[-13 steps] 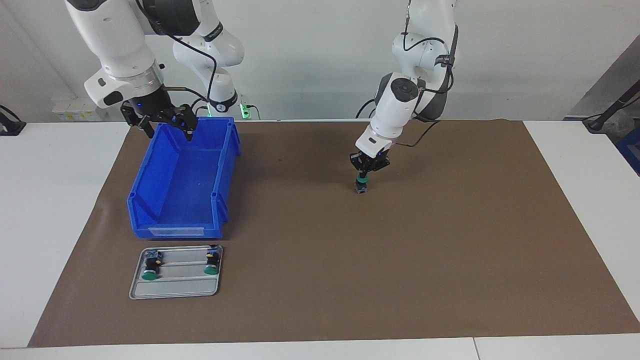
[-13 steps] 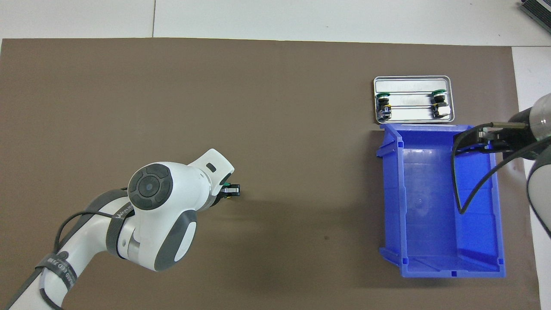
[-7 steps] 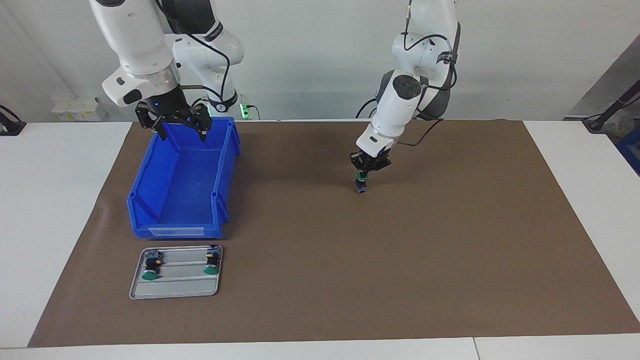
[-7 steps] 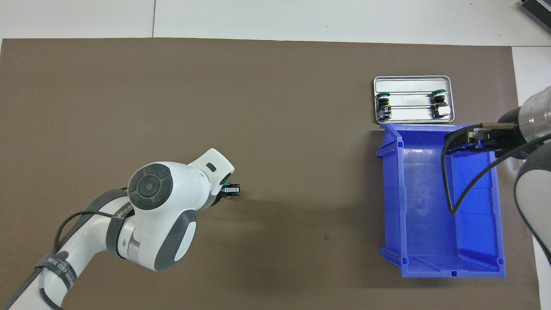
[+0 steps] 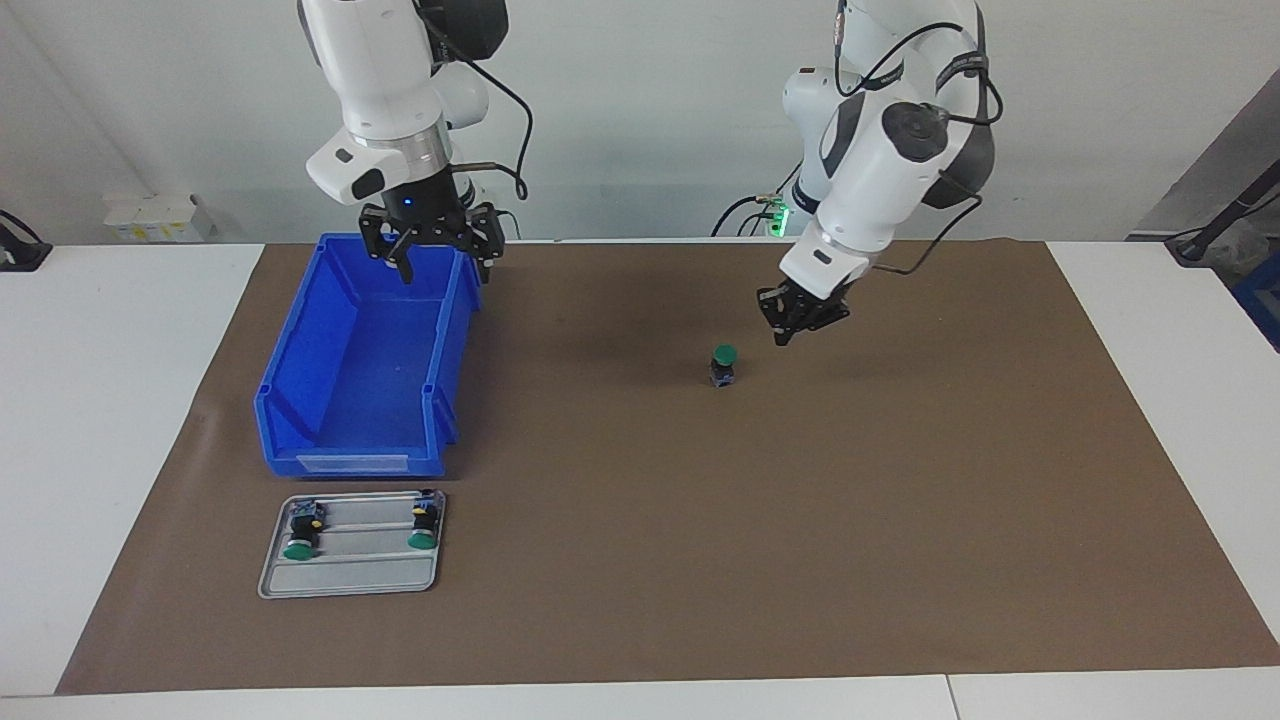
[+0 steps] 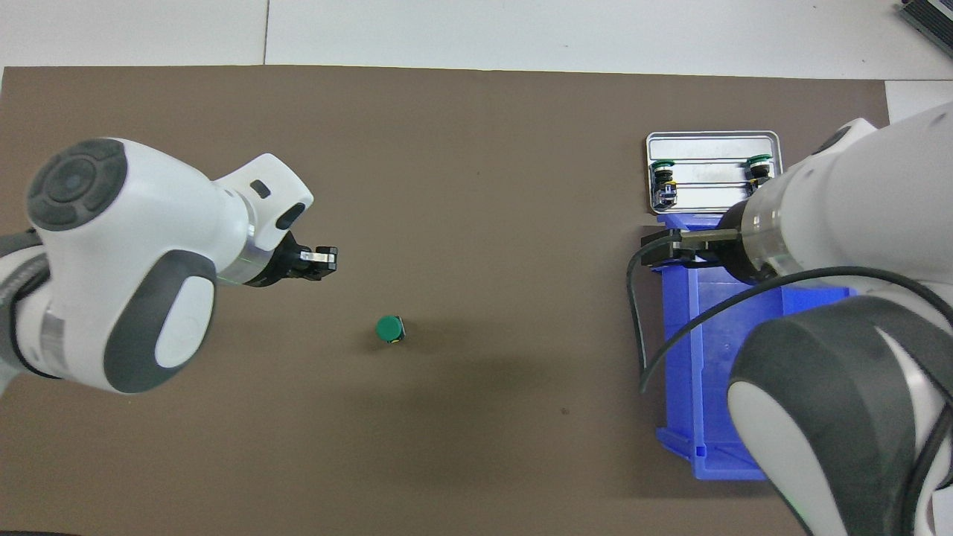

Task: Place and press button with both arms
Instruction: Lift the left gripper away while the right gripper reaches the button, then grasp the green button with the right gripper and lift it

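Button set down, left tool lifted clear

Facing view: we see the button (image 5: pixel 724 364) upright on the bench mat, freed; our left tool (image 5: pixel 797 318), pressed together, has risen beside it. Overhead view: our right tool (image 6: pixel 674 249), spread, has swung over the blue bin (image 6: pixel 681 357), probably to press.

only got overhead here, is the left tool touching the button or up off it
Observer: Up off it. The left tool hangs shut in the air, clear of the button.
Operator: button upright?
Observer: Yes, it stands on its black body on the mat, green cap up.
Operator: other arm blocks my view of its tip
Observer: The right tool is open, hanging over the bin at its rim nearest the tray.
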